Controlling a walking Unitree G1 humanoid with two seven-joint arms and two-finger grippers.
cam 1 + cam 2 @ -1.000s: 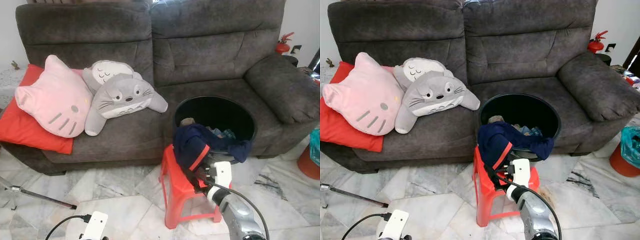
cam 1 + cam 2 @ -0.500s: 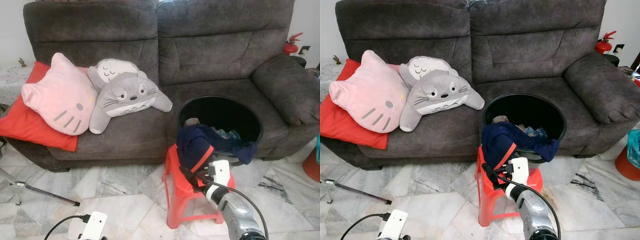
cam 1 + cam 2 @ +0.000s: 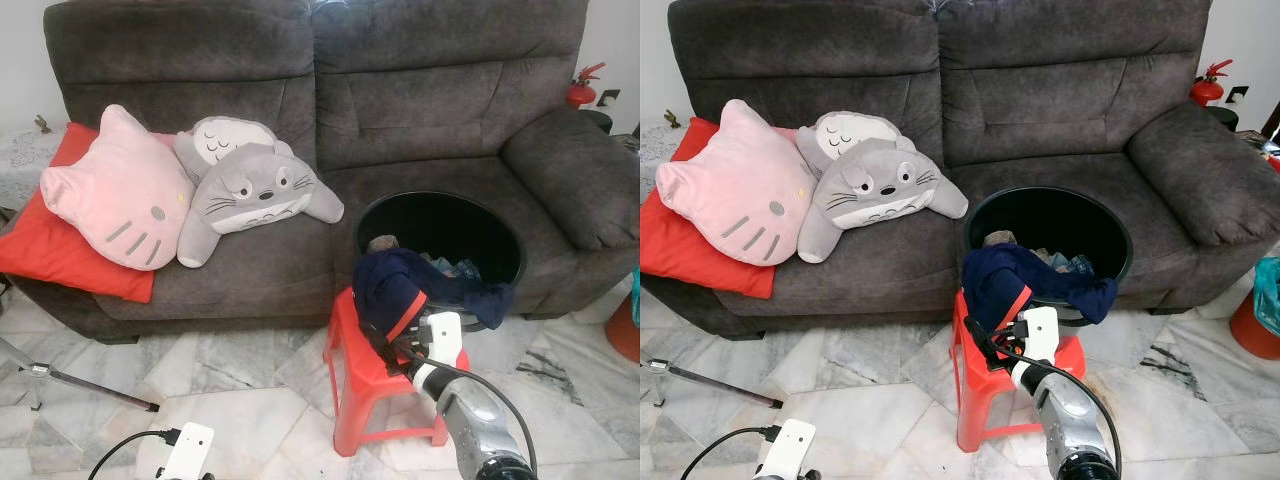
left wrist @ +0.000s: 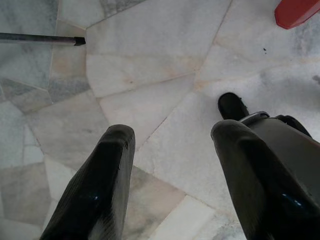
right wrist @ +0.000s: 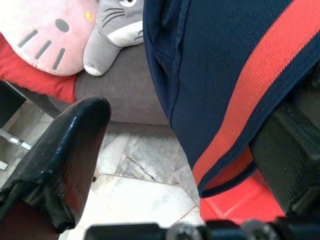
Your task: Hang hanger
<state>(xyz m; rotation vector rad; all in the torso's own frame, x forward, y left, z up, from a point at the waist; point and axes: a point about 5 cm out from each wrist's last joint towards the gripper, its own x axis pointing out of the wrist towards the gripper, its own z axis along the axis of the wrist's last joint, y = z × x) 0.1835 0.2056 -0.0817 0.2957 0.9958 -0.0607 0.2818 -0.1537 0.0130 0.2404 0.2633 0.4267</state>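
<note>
- The right gripper (image 3: 985,338) reaches over the red stool (image 3: 985,395), its black fingers (image 5: 65,150) spread wide, one on each side of the hanging edge of a navy garment (image 3: 1002,280)
- The navy garment has a red stripe (image 5: 260,100) and drapes over the rim of the black tub (image 3: 1110,225), hanging down onto the stool; I cannot make out a hanger on it
- The tub stands between stool and grey sofa (image 3: 1060,90), with more clothes inside
- The left gripper (image 4: 170,165) hangs low over the marble floor (image 4: 150,60), fingers apart and empty
- On the sofa lie a pink cat cushion (image 3: 730,185), a grey plush (image 3: 875,190) and a red pillow (image 3: 680,250)
</note>
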